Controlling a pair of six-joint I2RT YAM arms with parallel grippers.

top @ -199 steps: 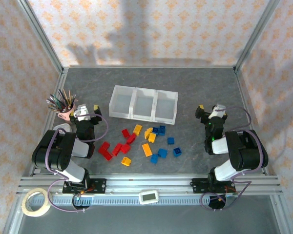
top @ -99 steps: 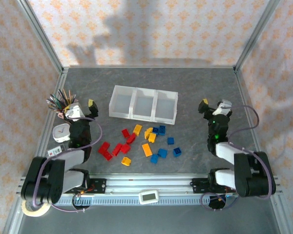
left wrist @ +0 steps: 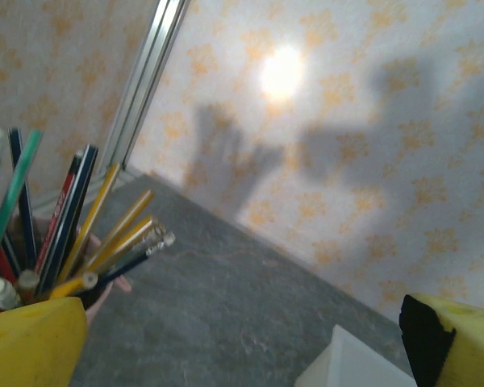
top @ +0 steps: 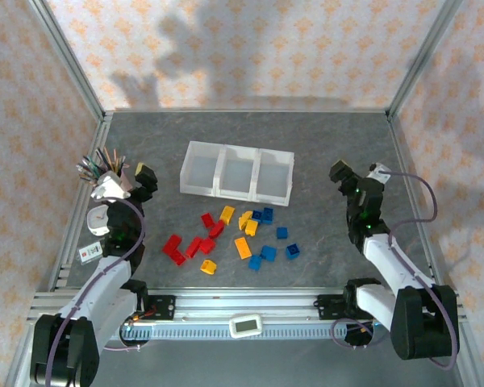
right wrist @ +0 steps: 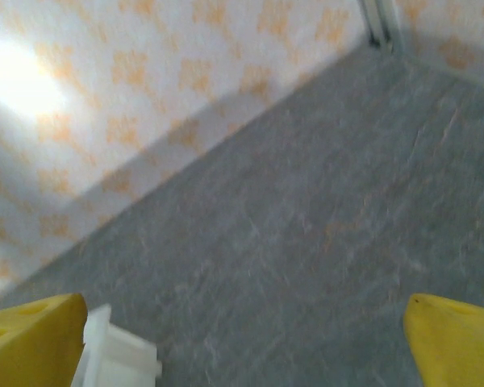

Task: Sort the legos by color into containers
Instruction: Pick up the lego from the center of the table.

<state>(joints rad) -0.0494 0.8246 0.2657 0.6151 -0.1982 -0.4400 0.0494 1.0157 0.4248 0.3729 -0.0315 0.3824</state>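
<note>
Red, yellow, blue legos [top: 230, 236] loose mid-bench, three-compartment tray [top: 235, 196] just beyond them toward far edge, left pincer [top: 126, 181] wide open, empty, by pencil cup [top: 97, 167] at left edge, right pincer [top: 359, 173] wide open, empty, near right edge

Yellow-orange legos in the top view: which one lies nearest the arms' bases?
The small yellow lego just below the red cluster; every other yellow-orange one sits farther up, toward the tray.
</note>
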